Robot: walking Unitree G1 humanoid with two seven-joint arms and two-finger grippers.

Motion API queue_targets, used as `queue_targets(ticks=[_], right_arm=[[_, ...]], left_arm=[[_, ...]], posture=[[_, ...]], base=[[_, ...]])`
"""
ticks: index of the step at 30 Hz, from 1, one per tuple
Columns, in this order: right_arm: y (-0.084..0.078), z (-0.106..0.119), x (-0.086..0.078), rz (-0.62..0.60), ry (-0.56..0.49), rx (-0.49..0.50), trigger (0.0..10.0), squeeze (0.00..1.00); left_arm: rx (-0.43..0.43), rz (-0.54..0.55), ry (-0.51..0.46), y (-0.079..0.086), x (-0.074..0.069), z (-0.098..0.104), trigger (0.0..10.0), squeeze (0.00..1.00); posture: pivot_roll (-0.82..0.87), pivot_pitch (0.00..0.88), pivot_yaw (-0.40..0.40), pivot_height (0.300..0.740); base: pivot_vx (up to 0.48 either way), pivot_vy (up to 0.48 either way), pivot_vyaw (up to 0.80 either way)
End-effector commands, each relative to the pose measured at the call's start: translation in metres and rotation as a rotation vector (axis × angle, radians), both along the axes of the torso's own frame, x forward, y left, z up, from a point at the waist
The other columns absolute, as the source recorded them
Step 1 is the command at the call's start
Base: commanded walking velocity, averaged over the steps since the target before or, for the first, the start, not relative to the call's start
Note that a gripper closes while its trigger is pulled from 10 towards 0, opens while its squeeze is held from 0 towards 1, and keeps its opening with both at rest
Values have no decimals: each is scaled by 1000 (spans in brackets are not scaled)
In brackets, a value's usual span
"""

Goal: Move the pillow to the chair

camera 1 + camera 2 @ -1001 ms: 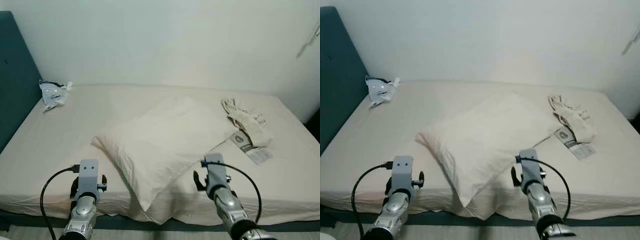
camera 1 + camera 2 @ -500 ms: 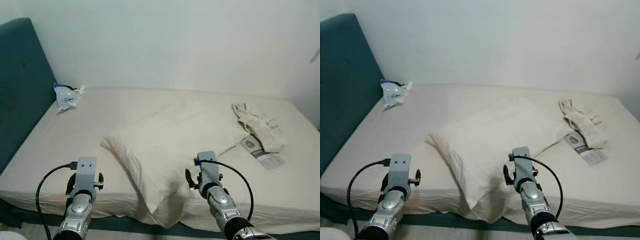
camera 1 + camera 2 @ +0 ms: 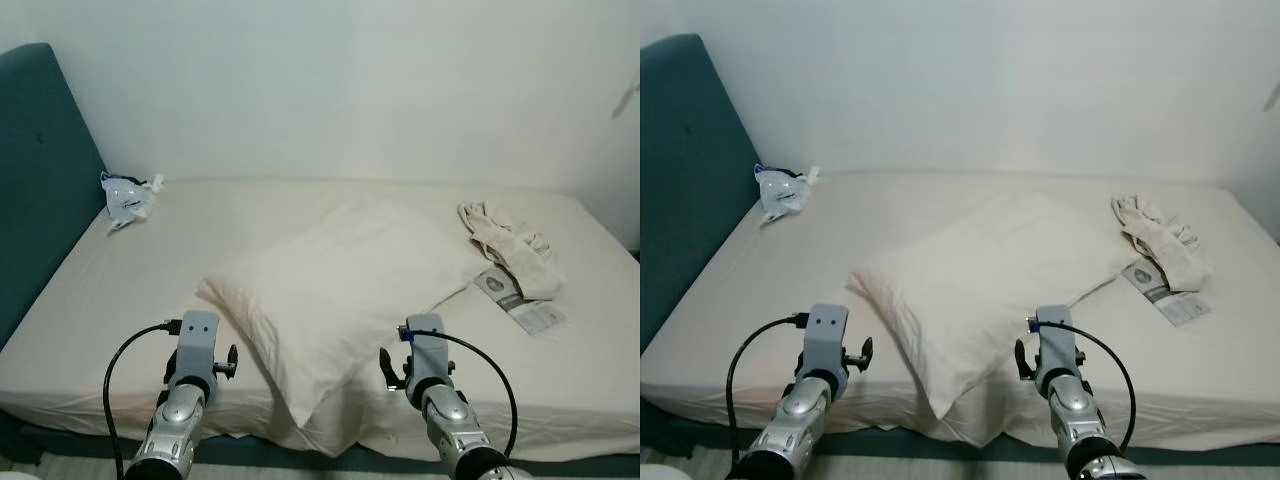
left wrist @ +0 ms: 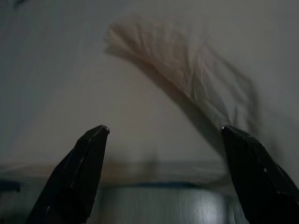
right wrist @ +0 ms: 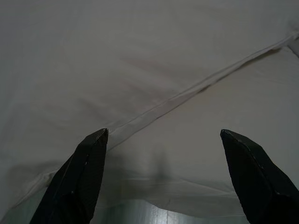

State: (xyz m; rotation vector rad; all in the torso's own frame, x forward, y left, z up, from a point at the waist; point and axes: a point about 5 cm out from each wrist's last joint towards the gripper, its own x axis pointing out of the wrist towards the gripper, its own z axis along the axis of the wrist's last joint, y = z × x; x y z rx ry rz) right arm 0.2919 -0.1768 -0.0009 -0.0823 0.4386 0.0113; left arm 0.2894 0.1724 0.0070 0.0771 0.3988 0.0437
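Note:
A large cream pillow (image 3: 340,280) lies slantwise on the bed (image 3: 120,300), its near corner hanging over the front edge. My left arm (image 3: 195,350) is held low in front of the bed, just left of the pillow's near side. In the left wrist view the left gripper (image 4: 163,128) is open, with the pillow's corner (image 4: 187,74) ahead of it. My right arm (image 3: 425,350) is just right of that near corner. The right gripper (image 5: 163,130) is open over the pillow's seam (image 5: 187,91), holding nothing.
A teal headboard (image 3: 40,190) stands at the left end of the bed. A crumpled plastic bag (image 3: 127,196) lies near it. A beige cloth (image 3: 505,245) and a paper leaflet (image 3: 520,300) lie to the right of the pillow. A white wall rises behind.
The whole view has swayed with the camera. My left arm has come slightly nearer the pillow's near side. The pillow lies as before.

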Motion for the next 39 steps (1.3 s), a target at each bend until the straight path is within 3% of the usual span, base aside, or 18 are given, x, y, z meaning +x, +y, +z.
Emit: queue_targets(ticks=[1,6,10,12,19,25,31,39], right_arm=[[3,0,0,10,-8,-2,10000,0],[-3,-3,-5,15,-1,-6,10000,0],[-2,-4,-6,20,3,-9,10000,0],[-2,-4,-6,22,1,-9,10000,0],[-4,0,-2,32,-4,-22,10000,0],[-3,1,-1,32,-6,-23,10000,0],[0,-6,-8,39,9,-20,10000,0],[1,-5,-7,47,10,-17,10000,0]], left_arm=[[19,47,62,10,-4,-7,10000,0],[44,82,14,18,-4,-3,10000,0],[-77,168,55,25,-13,-11,10000,0],[-91,174,56,25,-13,-11,10000,0],[-46,159,37,24,-13,-10,10000,0],[-58,148,38,25,-14,-10,10000,0],[-37,117,20,22,-13,-9,10000,0],[61,211,57,41,-17,-11,10000,0]], posture=[[-9,68,-8,740],[-14,70,-17,740],[-27,72,-25,740],[-27,75,-29,740],[-20,72,-35,740],[-28,72,-29,740],[-26,74,-33,740],[-31,66,-21,740]], base=[[0,0,0],[0,0,0],[0,0,0],[0,0,0],[0,0,0],[0,0,0],[0,0,0],[0,0,0]])
